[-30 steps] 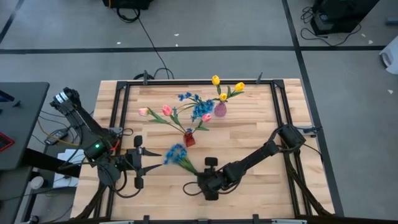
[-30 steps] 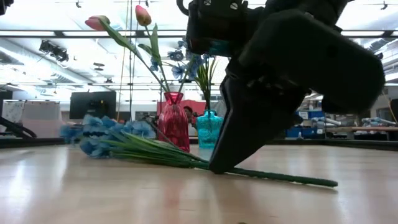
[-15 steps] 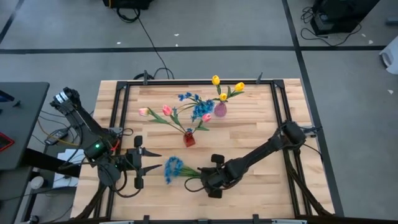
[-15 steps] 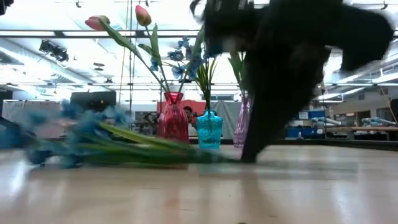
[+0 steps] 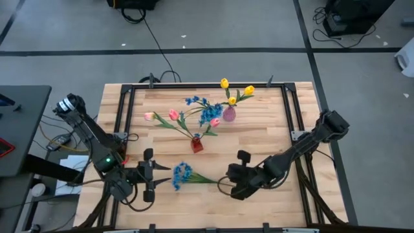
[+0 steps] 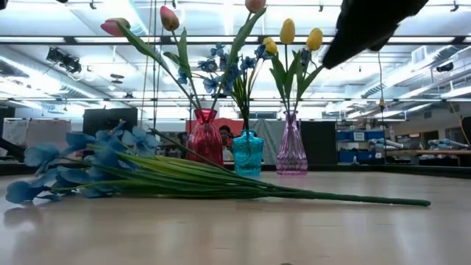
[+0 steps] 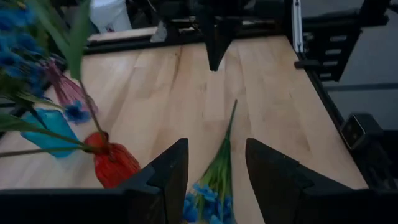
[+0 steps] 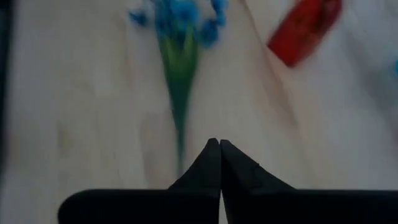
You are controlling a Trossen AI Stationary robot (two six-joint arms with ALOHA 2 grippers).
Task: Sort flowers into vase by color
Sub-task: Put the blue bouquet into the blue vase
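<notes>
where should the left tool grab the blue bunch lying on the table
Grip the blue bunch on its thin green stem just behind the blossoms, coming down from above. It lies flat, blossoms toward the open left tool, and the stem is the narrow, firm part.

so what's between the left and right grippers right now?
The bunch of small blue blossoms on a green stem lies flat on the bare wooden table between the open left gripper and the shut right gripper, stem pointing toward the right one. Clearest in the high view.

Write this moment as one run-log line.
blue flower bunch: lying on table | left hand: open beside blossoms | right hand: shut, off stem
</notes>
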